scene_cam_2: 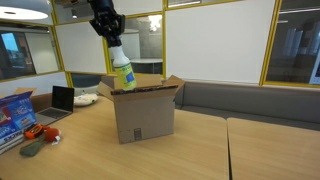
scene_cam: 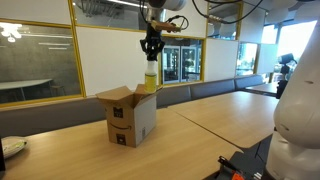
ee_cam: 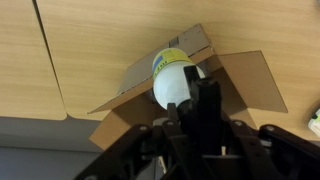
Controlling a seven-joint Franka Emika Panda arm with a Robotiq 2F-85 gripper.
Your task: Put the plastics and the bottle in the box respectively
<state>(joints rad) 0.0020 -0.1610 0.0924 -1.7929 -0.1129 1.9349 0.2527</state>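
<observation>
brown cardboard box [scene_cam_2: 140, 118] sits open; the black gripper [scene_cam_2: 113, 42] is clamped on the yellow-green plastic bottle [scene_cam_2: 122, 70], which hangs just above the box's mouth. bottle step in hand, i judge; next: lower it inside, then release

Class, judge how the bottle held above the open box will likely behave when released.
The bottle looks tall and narrow, so it probably topples inside the box. Its rounded body would likely roll. It seems plastic, so it is probably light and unlikely to break.
</observation>
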